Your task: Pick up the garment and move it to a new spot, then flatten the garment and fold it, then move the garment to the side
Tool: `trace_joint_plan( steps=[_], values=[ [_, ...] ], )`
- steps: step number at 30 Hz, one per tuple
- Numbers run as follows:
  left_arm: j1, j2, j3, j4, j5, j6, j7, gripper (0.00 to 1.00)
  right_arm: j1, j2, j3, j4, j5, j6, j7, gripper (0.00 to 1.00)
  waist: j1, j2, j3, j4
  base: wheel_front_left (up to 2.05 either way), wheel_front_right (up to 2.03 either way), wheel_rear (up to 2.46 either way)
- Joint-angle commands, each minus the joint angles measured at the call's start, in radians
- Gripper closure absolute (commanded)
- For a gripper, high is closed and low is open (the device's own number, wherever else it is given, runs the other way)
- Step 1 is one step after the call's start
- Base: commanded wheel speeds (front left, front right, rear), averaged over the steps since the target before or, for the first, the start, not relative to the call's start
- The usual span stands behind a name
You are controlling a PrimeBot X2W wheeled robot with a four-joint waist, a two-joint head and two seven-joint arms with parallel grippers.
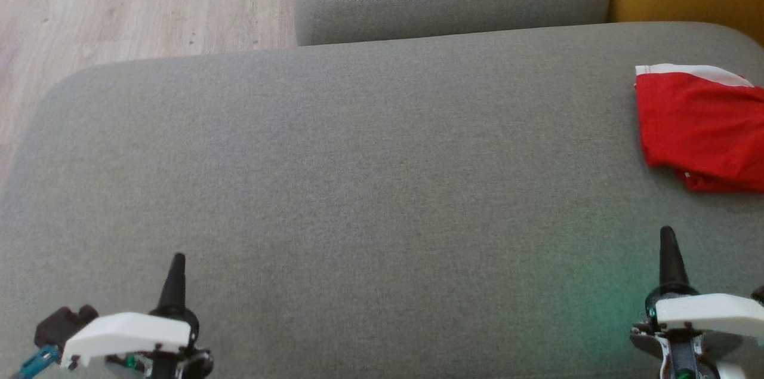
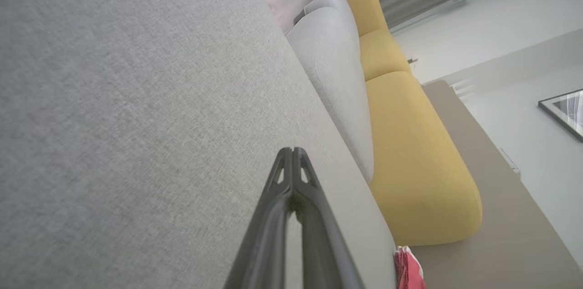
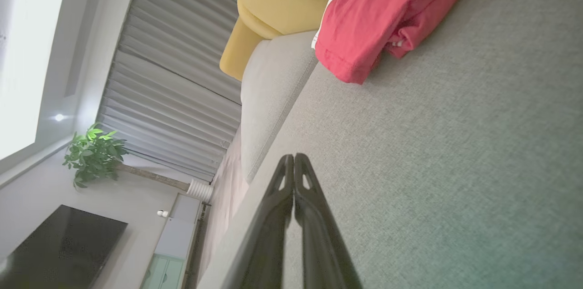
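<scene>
Fingers (image 3: 273,216) together, garment (image 1: 698,122) well apart.

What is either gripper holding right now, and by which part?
Nothing is held. The left gripper and right gripper are both shut and empty; the red garment lies apart from them near the grey cushion's right edge.

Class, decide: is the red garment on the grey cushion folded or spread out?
Folded: the red cloth garment lies as a compact bundle, with doubled layers showing at its edge.
</scene>
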State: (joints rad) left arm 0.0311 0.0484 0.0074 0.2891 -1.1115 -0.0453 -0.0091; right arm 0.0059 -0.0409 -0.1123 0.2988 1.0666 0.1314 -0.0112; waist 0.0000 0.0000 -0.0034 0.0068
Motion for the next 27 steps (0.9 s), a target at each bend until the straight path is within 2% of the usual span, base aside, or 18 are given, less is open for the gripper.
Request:
trace_joint_plan(
  steps=[1,27],
  values=[
    [-0.056,0.002,0.027,-0.037,-0.021,-0.007,0.004,1.0,-0.052,-0.007,0.008,-0.037,0.025,0.0,0.006,1.0,0.0,0.0,0.0,0.0,0.0,0.0,0.0],
    [-0.108,0.002,0.077,-0.041,-0.32,-0.056,0.078,1.0,-0.091,-0.008,0.002,-0.048,0.35,-0.001,0.08,1.0,0.0,0.0,0.004,-0.004,0.0,0.0,0.0]
  ],
)
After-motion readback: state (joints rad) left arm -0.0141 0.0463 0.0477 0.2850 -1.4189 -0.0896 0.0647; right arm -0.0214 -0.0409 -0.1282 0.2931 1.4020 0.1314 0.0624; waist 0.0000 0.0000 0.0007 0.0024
